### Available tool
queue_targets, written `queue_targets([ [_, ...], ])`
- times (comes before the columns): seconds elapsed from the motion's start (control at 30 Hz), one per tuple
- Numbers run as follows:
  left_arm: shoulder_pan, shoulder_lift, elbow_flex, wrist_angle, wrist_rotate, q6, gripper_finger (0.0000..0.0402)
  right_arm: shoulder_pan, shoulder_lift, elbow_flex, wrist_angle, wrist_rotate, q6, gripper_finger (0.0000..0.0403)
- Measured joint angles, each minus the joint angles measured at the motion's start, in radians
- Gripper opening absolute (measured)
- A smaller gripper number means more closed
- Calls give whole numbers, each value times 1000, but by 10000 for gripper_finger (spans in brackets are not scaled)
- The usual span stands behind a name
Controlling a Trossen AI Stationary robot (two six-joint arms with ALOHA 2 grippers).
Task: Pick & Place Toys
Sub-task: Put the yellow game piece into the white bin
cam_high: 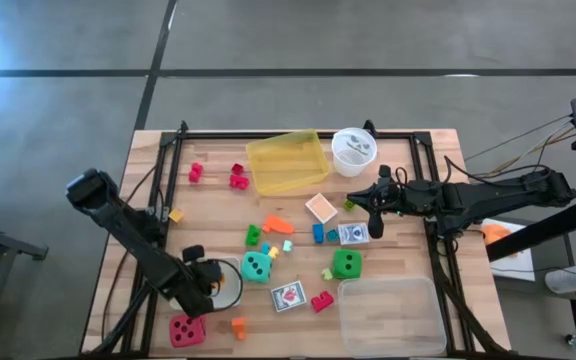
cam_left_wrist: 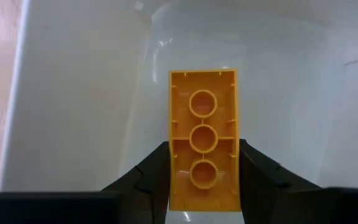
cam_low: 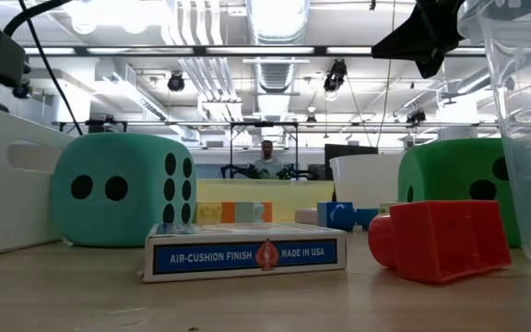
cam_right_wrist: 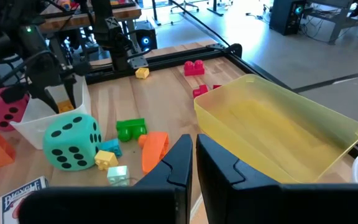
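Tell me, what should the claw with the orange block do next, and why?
Probably open a bit wider and let go. The left claw has its fingers on both sides of the orange block, and white tray fills the view behind the block, so the block should drop in. The right claw waits shut near the yellow tray.

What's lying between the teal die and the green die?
In the high view, a card box, a small yellow-green block and a red block lie between the teal die and the green die.
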Motion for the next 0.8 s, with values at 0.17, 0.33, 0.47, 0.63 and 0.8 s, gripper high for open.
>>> queue_targets([
  [0.17, 0, 8, 0, 7, -2, 0, 149, 0, 0, 0, 0, 0, 0, 20],
  [0.33, 0, 8, 0, 11, -2, 0, 143, 0, 0, 0, 0, 0, 0, 20],
  [0.47, 0, 8, 0, 23, 5, 0, 138, 0, 0, 0, 0, 0, 0, 20],
  [0.63, 0, 8, 0, 33, 32, 0, 165, 0, 0, 0, 0, 0, 0, 20],
  [0.8, 3, 8, 0, 30, 32, 10, 213, 0, 0, 0, 0, 0, 0, 20],
])
